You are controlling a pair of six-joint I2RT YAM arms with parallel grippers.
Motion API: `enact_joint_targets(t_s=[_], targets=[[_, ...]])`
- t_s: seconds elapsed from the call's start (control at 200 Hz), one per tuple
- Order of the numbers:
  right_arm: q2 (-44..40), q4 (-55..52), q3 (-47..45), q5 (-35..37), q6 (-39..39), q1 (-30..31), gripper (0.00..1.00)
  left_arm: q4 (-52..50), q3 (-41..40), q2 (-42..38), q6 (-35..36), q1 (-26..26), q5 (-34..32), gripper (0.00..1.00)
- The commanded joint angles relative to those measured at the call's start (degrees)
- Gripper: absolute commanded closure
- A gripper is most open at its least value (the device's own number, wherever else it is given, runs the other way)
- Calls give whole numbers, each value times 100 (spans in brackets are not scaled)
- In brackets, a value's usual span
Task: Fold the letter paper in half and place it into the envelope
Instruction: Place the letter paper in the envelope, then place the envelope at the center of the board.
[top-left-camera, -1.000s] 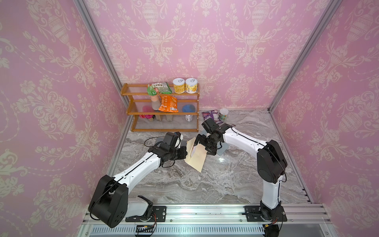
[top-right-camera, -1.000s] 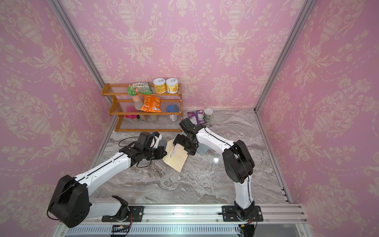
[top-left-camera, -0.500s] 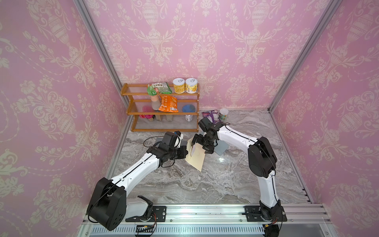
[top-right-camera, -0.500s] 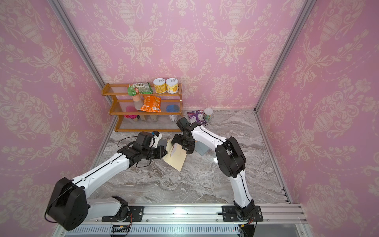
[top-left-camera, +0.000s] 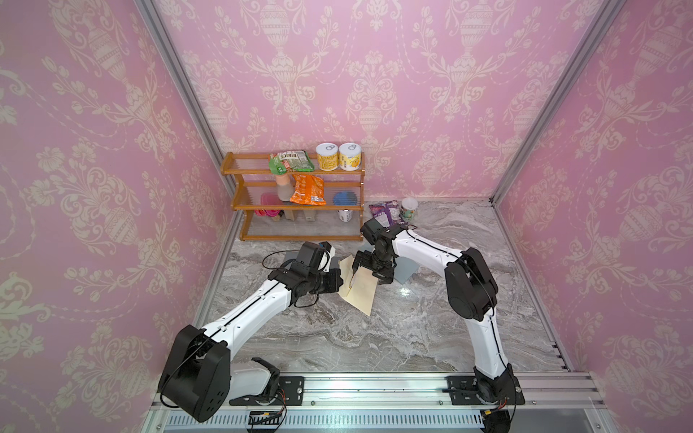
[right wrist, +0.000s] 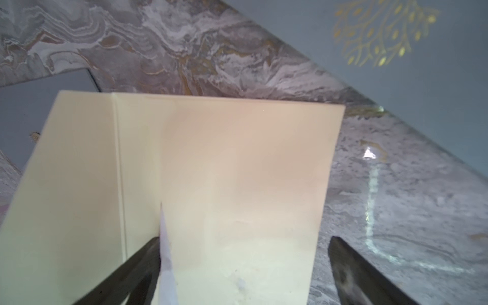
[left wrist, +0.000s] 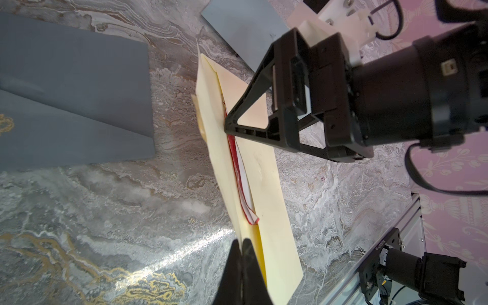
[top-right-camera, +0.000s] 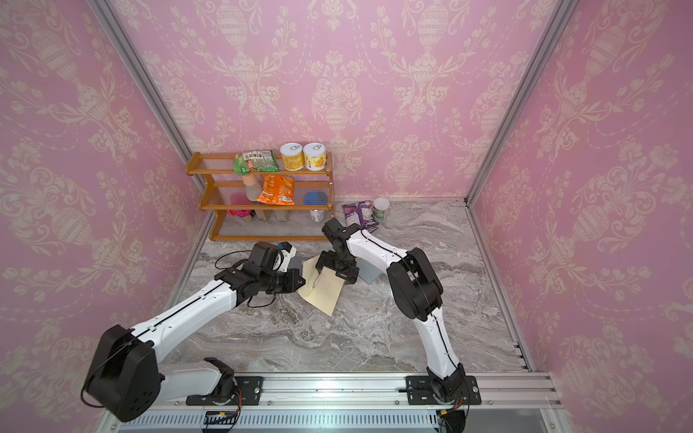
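The task is judged close to completion. The letter paper (left wrist: 241, 182), white with a red border, appears folded and sits almost wholly inside the cream envelope (left wrist: 266, 163). Only a narrow strip and one corner show at the open mouth. The envelope lies on the marble surface (top-left-camera: 375, 337) between the two arms, in both top views. The left hand (left wrist: 241, 250) is pressed together, pinching the edge of the envelope's upper wall and holding the mouth lifted. The right hand (right wrist: 244, 240) is spread and carries nothing. One finger (left wrist: 232, 129) rests at the mouth against the paper, and the other stands clear beyond the envelope's side edge. What is probably left is to seat the exposed strip fully and then release the envelope. A wooden rack (top-left-camera: 247, 171) stands at the back wall, well apart. Its top tier holds two yellow cans (top-left-camera: 339, 156) and a green packet (top-left-camera: 288, 161), and an orange packet (top-left-camera: 308, 189) sits on the middle tier.
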Motion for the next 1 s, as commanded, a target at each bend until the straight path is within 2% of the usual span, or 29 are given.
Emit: enact_joint_targets(t_s=[0.0,0.235,0.365,0.505,0.6,0.735,0.995], targets=[[4,-454,48,258,-235,53,0,113,144,-100,194,43,-89,100],[-388,-315,300,156,-354,60,0,327,-103,52,-283,39,-437,100],[-723,-272,18,130,-316,60,0,506,-193,253,-792,38,-704,100],[-1066,-332,-273,226,-366,59,0,698,-282,433,-1525,38,-1033,100],[-1184,-465,-310,299,-479,60,0,798,-496,379,-2168,-12,-1484,100],[-1257,-526,-391,299,-536,60,0,1281,-1107,183,-2893,-269,-1895,100],[-1319,-278,-735,253,-454,73,3,1516,-1306,371,-3002,-960,-1932,99]])
